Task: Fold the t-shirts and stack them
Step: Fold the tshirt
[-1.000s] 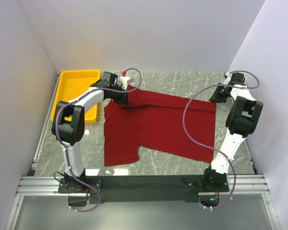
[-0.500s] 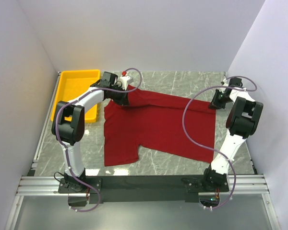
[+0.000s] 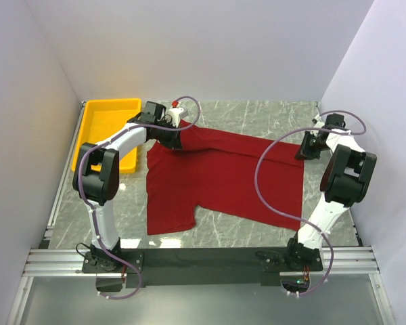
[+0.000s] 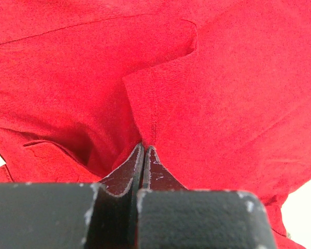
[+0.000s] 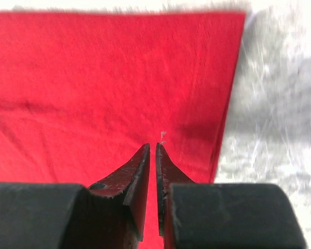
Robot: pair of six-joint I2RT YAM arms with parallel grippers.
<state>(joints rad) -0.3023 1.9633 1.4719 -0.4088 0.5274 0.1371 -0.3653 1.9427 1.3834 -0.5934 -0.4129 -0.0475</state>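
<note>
The dark red t-shirt [image 3: 223, 179] lies spread on the marble table, one sleeve toward the near left. My left gripper [image 3: 178, 138] sits at the shirt's far left part and is shut on a pinched fold of the red cloth [image 4: 223, 78]; its jaws [image 4: 145, 147] meet on the cloth. My right gripper [image 3: 304, 151] hovers at the shirt's far right corner. In the right wrist view its jaws [image 5: 153, 146] stand almost together with only a thin slit, nothing between them, over flat red cloth [image 5: 93, 78] near the shirt's edge.
A yellow plastic tray [image 3: 108, 132] stands at the far left beside the left arm. White walls close in the table on three sides. Bare marble [image 5: 280, 104] shows right of the shirt's edge. Purple cables loop over both arms.
My right gripper has moved a little toward the near side, onto the shirt's far right corner. The left arm and the shirt have not moved.
</note>
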